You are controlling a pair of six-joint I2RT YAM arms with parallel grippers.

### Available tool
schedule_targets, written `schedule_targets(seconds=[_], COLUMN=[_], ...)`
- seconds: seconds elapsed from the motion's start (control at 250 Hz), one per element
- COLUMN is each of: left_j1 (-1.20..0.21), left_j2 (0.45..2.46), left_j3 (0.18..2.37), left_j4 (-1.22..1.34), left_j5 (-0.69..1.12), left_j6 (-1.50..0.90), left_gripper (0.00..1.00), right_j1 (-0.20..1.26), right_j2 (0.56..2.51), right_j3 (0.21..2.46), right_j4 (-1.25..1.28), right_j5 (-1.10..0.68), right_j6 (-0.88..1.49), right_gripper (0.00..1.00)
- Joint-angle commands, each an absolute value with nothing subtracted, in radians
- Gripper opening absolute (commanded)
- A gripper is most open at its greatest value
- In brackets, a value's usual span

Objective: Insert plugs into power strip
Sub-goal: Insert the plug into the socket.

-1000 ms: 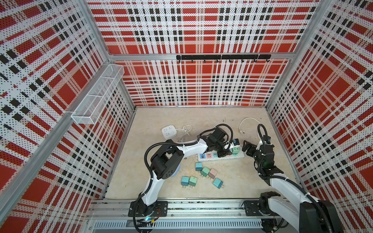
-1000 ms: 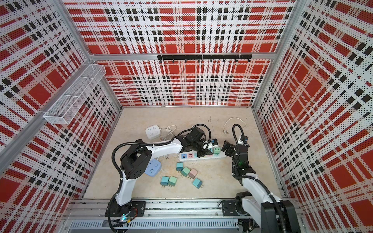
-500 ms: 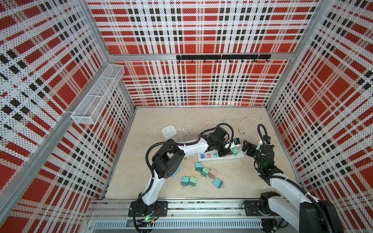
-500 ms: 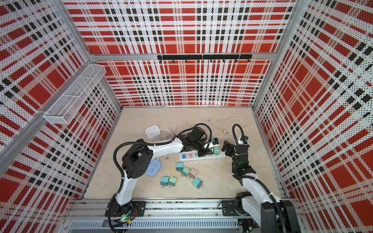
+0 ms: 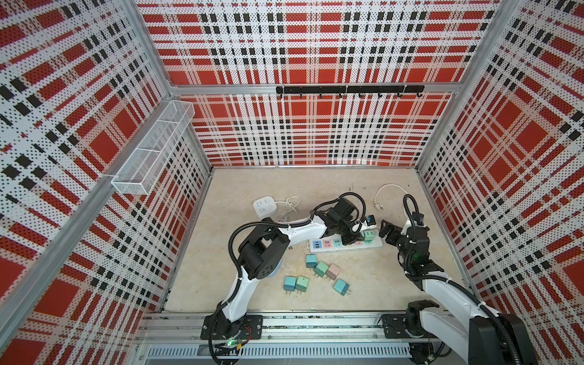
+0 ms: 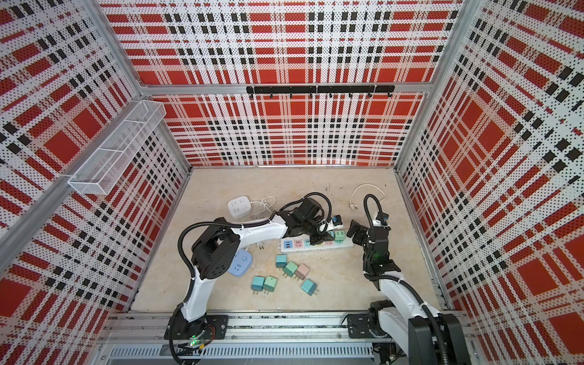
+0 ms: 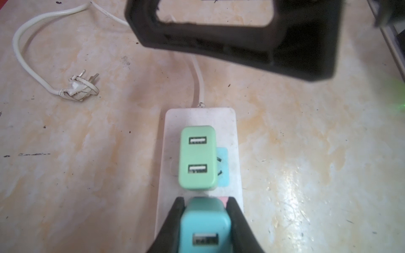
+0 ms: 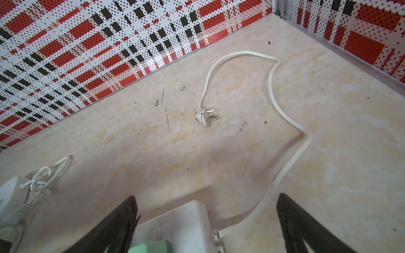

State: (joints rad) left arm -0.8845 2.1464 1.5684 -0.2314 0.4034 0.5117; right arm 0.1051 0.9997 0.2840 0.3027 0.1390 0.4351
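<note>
Plugs point(image 6: 290, 268) lie loose nearest the bench's point(image 5: 379, 284) front edge: a front teal plug point(image 5: 289, 282) and a front mint plug point(image 5: 301, 283) touch side by side, prongs toward that edge, and a lone teal plug point(image 5: 341, 287) lies just to their right. A little farther in runs a slanted row: a rear teal plug point(image 5: 311, 261), a rear mint plug point(image 5: 321, 268) and the pink plug point(image 5: 333, 271). Toward the left edge a pale blue socket block point(image 6: 241, 262) lies half under the left arm's elbow point(image 6: 215, 252).

Beyond the row the white power strip point(image 5: 377, 244) lies across the bench's middle, roughly parallel to the front edge, its cord end toward the right edge. A seated mint plug point(image 7: 197, 157) stands in the socket nearest that end, USB ports up. Just beside it the left gripper point(image 7: 205, 200) is clamped on a held teal plug point(image 7: 205, 225); that plug is upright over the strip's pink socket, whose corner shows, and whether its prongs are in is hidden. The right gripper point(image 8: 207, 198) stands with jaws wide apart, held in the air just beyond and above the strip's cord end.

Farther back, the strip's white cord point(image 8: 271, 87) loops toward the back right corner and ends in a wall plug point(image 8: 205, 119) lying on the bench. Left of centre toward the back edge sits a white socket cube point(image 5: 264, 206) with a knotted cord point(image 5: 292, 203).
</note>
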Motion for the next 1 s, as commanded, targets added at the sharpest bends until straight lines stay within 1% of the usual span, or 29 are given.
schedule_targets(seconds=[0.0, 0.336, 0.448, 0.54, 0.7, 0.996], left_j1=[-0.889, -0.897, -0.896, -0.899, -0.915, -0.904], left_j2=[2.175, 2.197, 2.200, 2.205, 2.207, 2.231], left_j3=[1.598, 1.613, 1.617, 1.619, 1.604, 1.573], left_j4=[-0.298, -0.320, -0.343, -0.388, -0.478, -0.487], left_j5=[0.374, 0.364, 0.387, 0.405, 0.379, 0.411], left_j6=[0.540, 0.557, 0.553, 0.551, 0.542, 0.536], left_gripper=[0.00, 0.00, 0.00, 0.00, 0.00, 0.00], right_j1=[0.103, 0.103, 0.103, 0.102, 0.103, 0.103], right_j2=[0.983, 0.982, 0.980, 0.979, 0.977, 0.976], right_j3=[0.279, 0.277, 0.277, 0.276, 0.275, 0.275], right_j4=[0.337, 0.337, 0.337, 0.337, 0.337, 0.337], right_j5=[0.141, 0.141, 0.140, 0.143, 0.144, 0.144], right_j6=[0.440, 0.439, 0.440, 0.440, 0.439, 0.439], right_gripper=[1.00, 1.00, 1.00, 1.00, 1.00, 1.00])
